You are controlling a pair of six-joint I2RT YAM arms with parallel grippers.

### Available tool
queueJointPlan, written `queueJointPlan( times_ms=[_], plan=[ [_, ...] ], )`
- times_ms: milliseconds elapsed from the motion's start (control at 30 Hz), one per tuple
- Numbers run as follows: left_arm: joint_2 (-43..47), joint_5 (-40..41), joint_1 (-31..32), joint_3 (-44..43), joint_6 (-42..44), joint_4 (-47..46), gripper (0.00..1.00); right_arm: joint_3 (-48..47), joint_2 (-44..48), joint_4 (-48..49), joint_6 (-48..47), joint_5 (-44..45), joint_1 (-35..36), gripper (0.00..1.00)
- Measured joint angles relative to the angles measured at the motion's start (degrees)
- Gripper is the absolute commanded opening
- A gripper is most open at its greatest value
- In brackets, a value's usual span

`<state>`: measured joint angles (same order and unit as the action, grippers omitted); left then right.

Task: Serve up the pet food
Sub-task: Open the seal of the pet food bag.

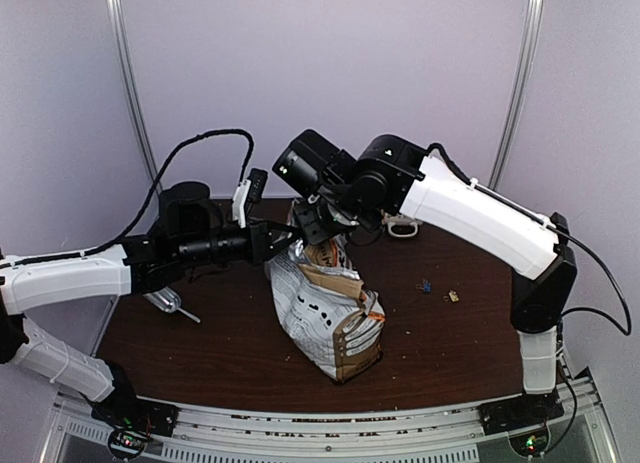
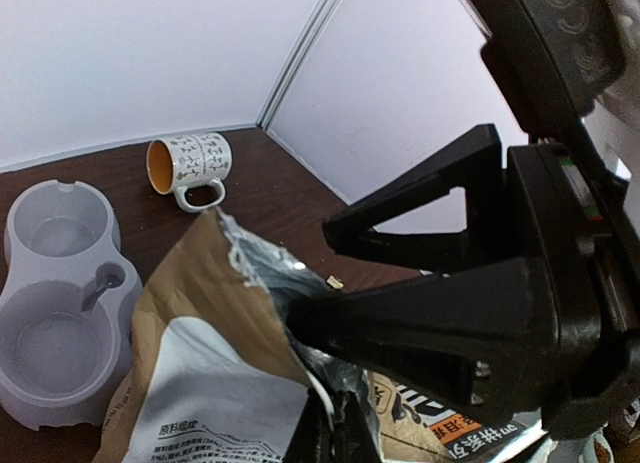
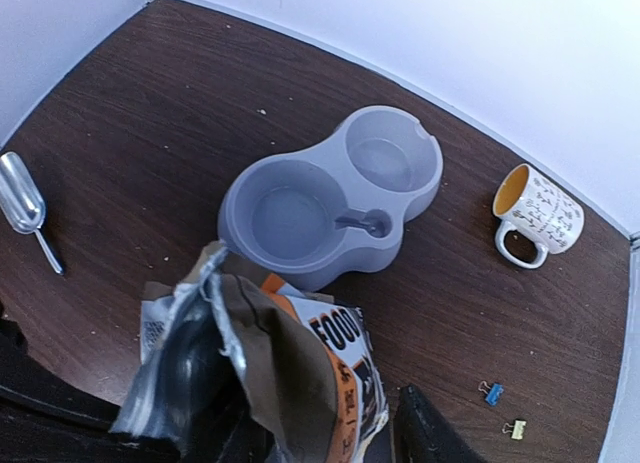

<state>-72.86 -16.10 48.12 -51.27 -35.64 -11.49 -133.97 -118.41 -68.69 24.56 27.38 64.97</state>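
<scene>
1. My left gripper (image 2: 310, 283) is pressed together on the torn foil lip of the bag (image 1: 330, 313), pinching it from the left.
2. The bag stands upright mid-table, mouth ragged and gaping at the top.
3. My right gripper (image 1: 318, 223) hangs over that mouth from the right. Its fingers (image 3: 430, 435) sit either side of the bag top, but they are not gripping it, just spread around it.
4. Pet food: I can't see into the bag, so any heap is hidden. Only stray crumbs (image 3: 262, 111) dot the table.
5. The grey bowl (image 3: 400, 233) sits just beyond the bag, on the far side.
6. A mug (image 3: 540, 218) lies on its side, far right of the bowl.
7. A scoop (image 3: 20, 198) lies at the left, well apart from the bag.
8. Two clips (image 3: 490, 391) lie right of the bag.
</scene>
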Motion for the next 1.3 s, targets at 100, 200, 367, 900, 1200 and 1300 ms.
queueJointPlan(
  times_ms=[100,200,367,900,1200,1300],
  plan=[
    [0.00,3.17,1.49,-0.04,2.05,0.02,0.00,0.04,0.02,-1.88,0.50,2.12,-0.09,0.43],
    [0.00,6.27,2.97,-0.07,4.04,0.04,0.00,0.31,0.09,-2.89,1.03,3.19,-0.15,0.41],
    [0.00,11.06,5.11,-1.88,7.41,3.30,0.00,2.05,1.31,-4.17,1.29,3.30,-0.55,0.38],
    [-0.31,13.29,5.77,-4.96,9.86,9.01,0.00,9.18,5.49,2.84,0.61,-9.07,-1.57,0.00],
    [-0.07,4.52,1.97,-14.86,10.27,28.50,0.00,11.65,11.91,6.10,-2.38,-20.06,-6.88,0.00],
    [-0.15,-0.92,-0.66,-18.78,11.08,36.02,0.00,12.55,13.14,7.13,-3.39,-24.65,-7.69,0.00]
  ],
)
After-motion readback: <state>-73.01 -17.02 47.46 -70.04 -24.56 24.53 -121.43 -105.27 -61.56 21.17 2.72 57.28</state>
